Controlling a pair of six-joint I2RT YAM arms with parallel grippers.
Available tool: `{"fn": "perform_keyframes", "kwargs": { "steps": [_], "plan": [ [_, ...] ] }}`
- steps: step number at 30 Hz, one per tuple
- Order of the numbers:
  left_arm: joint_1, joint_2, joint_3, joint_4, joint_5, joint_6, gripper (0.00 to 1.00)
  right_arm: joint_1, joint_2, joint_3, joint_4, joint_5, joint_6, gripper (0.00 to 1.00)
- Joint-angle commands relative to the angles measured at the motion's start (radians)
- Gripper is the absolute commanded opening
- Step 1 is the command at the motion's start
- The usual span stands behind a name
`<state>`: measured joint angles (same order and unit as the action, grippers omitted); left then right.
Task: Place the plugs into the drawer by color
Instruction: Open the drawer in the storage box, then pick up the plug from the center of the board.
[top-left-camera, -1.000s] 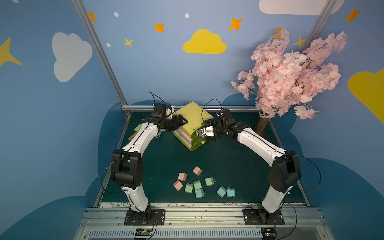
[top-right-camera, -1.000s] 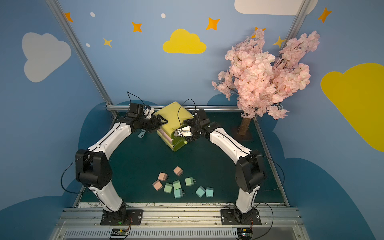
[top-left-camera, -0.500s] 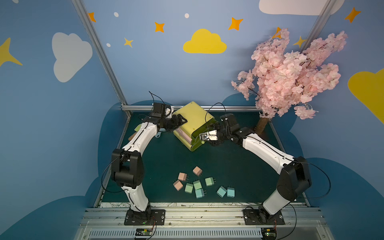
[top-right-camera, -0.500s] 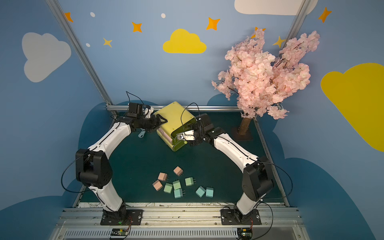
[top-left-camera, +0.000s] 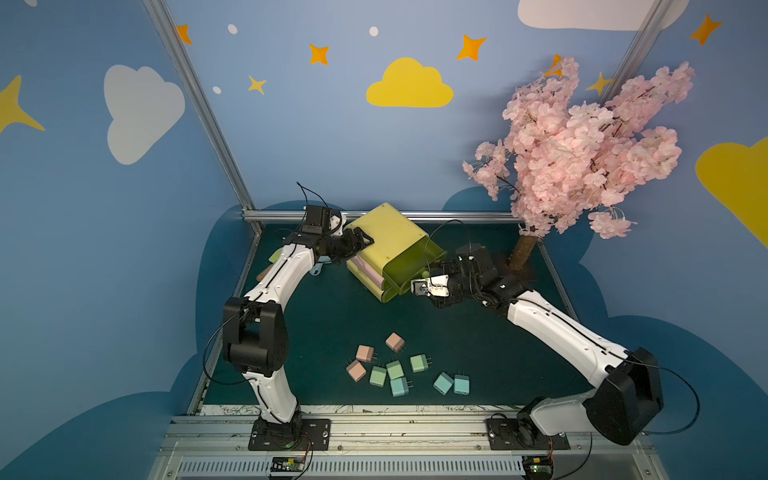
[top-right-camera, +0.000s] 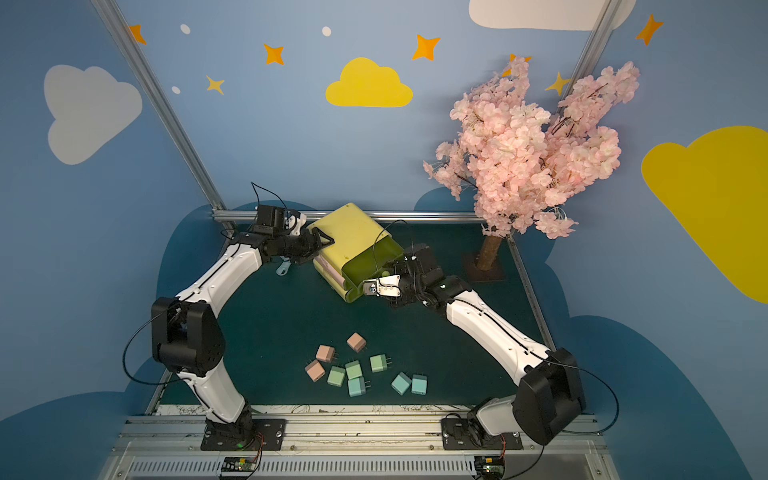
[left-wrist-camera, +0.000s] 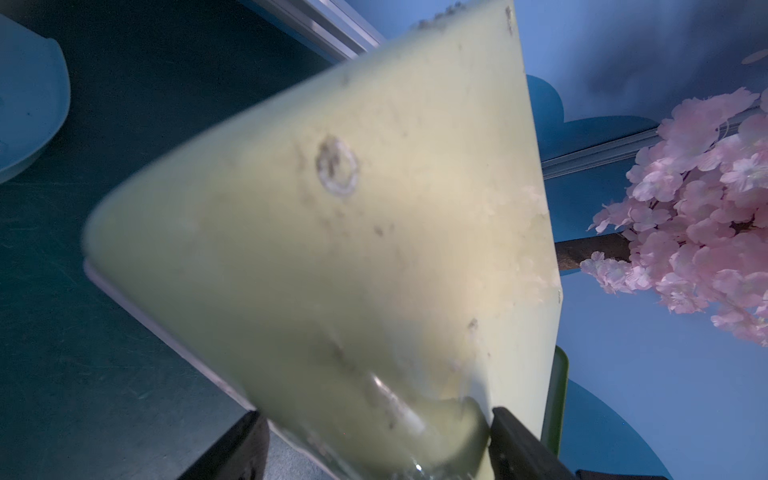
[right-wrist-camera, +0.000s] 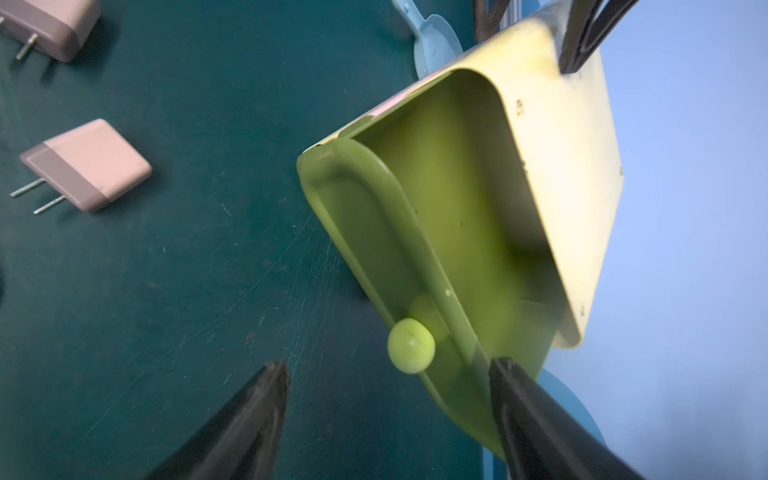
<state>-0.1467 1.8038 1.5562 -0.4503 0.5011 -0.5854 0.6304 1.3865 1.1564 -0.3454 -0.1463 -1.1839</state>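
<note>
On the green mat 9 plugs lie unsorted at lower centre, while our left gripper clamps the yellow chest and our right gripper gapes beside its open, empty top drawer.

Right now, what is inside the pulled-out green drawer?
The drawer's visible floor is bare, no plug in it; its back end is hidden under the yellow chest.

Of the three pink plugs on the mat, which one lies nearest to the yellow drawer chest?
The rearmost pink plug, set apart behind the group. The other two pink plugs lie farther forward, near the green plugs.
</note>
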Motion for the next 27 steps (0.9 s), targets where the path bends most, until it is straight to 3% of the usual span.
{"fn": "perform_keyframes", "kwargs": {
  "steps": [1,4,10,13,17,21,27],
  "plan": [
    [-0.004,0.046,0.002,-0.054,-0.039,0.009,0.84,0.007,-0.038,0.023,0.015,-0.017,0.067,0.80],
    [-0.009,0.046,0.003,-0.053,-0.038,0.008,0.84,0.008,-0.057,0.011,0.122,0.020,0.193,0.80],
    [-0.016,0.065,0.023,-0.054,-0.029,0.006,0.84,0.015,-0.060,-0.057,0.377,0.100,0.613,0.83],
    [-0.021,0.075,0.037,-0.059,-0.032,0.007,0.84,0.023,-0.052,-0.014,0.331,0.158,0.781,0.77],
    [-0.028,0.096,0.057,-0.066,-0.034,0.005,0.84,0.043,-0.113,-0.015,0.138,0.098,0.983,0.73],
    [-0.031,0.109,0.074,-0.071,-0.029,0.003,0.84,0.129,-0.233,-0.189,0.066,0.113,1.166,0.71],
    [-0.034,0.089,0.086,-0.085,-0.038,0.015,0.84,0.313,-0.325,-0.444,0.186,0.163,1.385,0.65]
  ]
}}
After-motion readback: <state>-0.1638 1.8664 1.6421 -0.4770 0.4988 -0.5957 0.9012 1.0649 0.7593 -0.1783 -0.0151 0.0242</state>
